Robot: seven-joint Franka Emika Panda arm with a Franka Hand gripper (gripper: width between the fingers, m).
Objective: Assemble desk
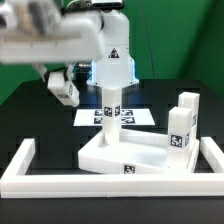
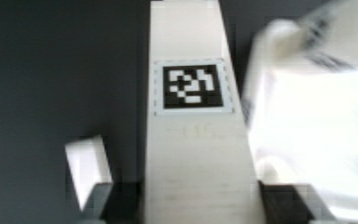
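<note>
In the wrist view a long white desk leg (image 2: 197,140) with a black-and-white tag runs out from between my gripper's (image 2: 194,203) dark fingers (image 2: 108,205), which are shut on its two sides. In the exterior view the gripper (image 1: 63,90) is blurred and hangs in the air to the left of the tabletop (image 1: 135,155). The held leg is hard to make out there. The tabletop lies inside the fence with one upright leg (image 1: 112,108) at its far left corner and two upright legs (image 1: 180,128) on its right side.
A low white fence (image 1: 20,165) borders the work area on the exterior view's left, front and right. The marker board (image 1: 140,117) lies behind the tabletop, in front of the arm's base (image 1: 112,62). Blurred white parts (image 2: 318,90) show beside the held leg.
</note>
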